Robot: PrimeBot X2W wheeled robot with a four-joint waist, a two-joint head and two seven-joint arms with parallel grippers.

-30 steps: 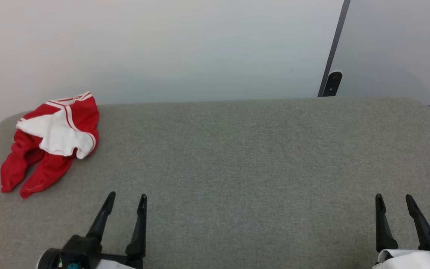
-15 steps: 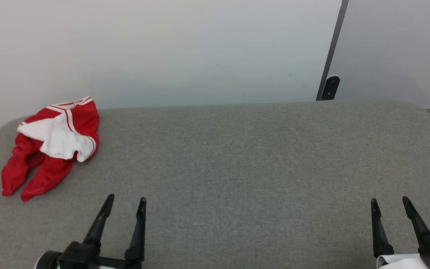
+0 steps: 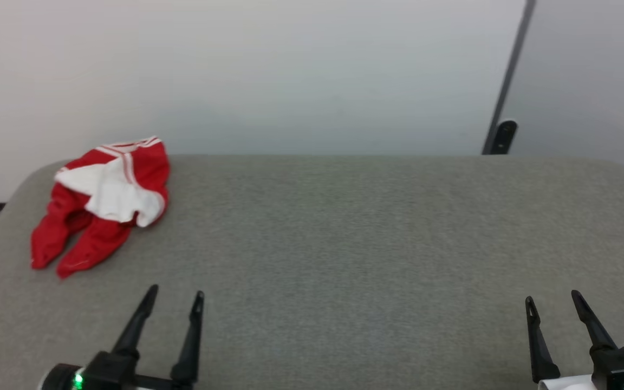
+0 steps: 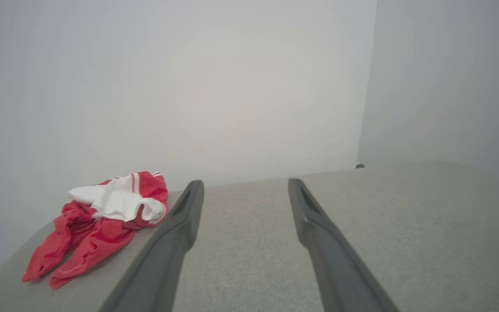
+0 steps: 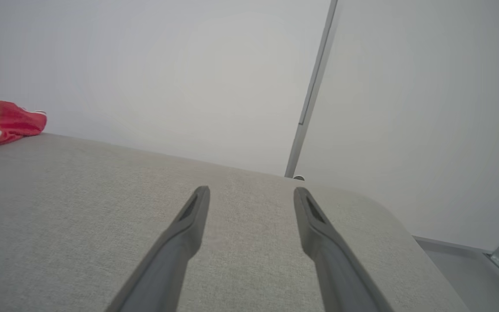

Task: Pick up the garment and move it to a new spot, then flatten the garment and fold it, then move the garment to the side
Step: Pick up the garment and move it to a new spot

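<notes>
Garment [image 3: 103, 203] in the head view lies crumpled at the upper left of the grey padded surface [image 3: 344, 244], near its far edge by the wall. No part of the task looks done: picking up, moving, flattening, folding and setting aside are all left. The left gripper [image 3: 175, 291] at the lower left and the right gripper [image 3: 552, 296] at the lower right both have their fingers spread and hold nothing. A dark strip [image 3: 509, 76] runs down the wall at the upper right, well apart from the cloth.

In the left wrist view the garment [image 4: 102, 221] sits at the lower left, beyond the spread fingers, and the way to it looks unobstructed.

In the right wrist view the garment [image 5: 2, 123] shows at the far left edge, well apart from that gripper's spread fingers.
</notes>
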